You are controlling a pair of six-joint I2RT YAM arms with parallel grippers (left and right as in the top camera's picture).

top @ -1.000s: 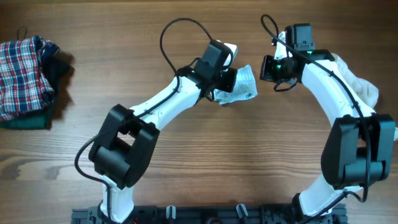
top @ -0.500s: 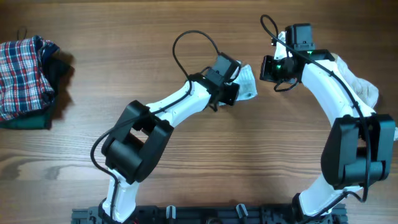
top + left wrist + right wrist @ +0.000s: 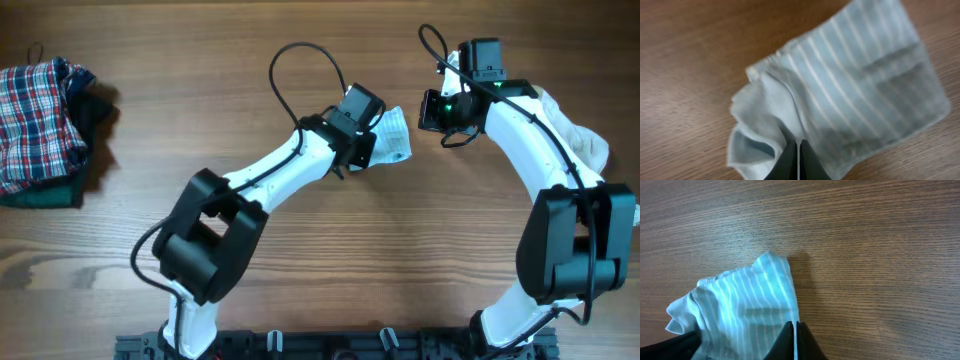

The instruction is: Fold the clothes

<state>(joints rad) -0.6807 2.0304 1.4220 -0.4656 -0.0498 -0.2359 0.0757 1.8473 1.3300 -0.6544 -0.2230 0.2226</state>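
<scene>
At the middle of the brown wooden worktop (image 3: 400,260), the left fingers (image 3: 790,165) are pressed together on a bunched fold of the small pale blue-and-white striped cloth garment (image 3: 860,95). From them it spreads away up and to the right in the left wrist view, and its long axis runs along that diagonal, its stripes across it. The right fingers (image 3: 786,350) are also together, held above the table, clear of the cloth. Only the left arm is at it. Drawing it out flat looks the likely step. The red-blue plaid garment (image 3: 35,110) lies well apart, far left.
</scene>
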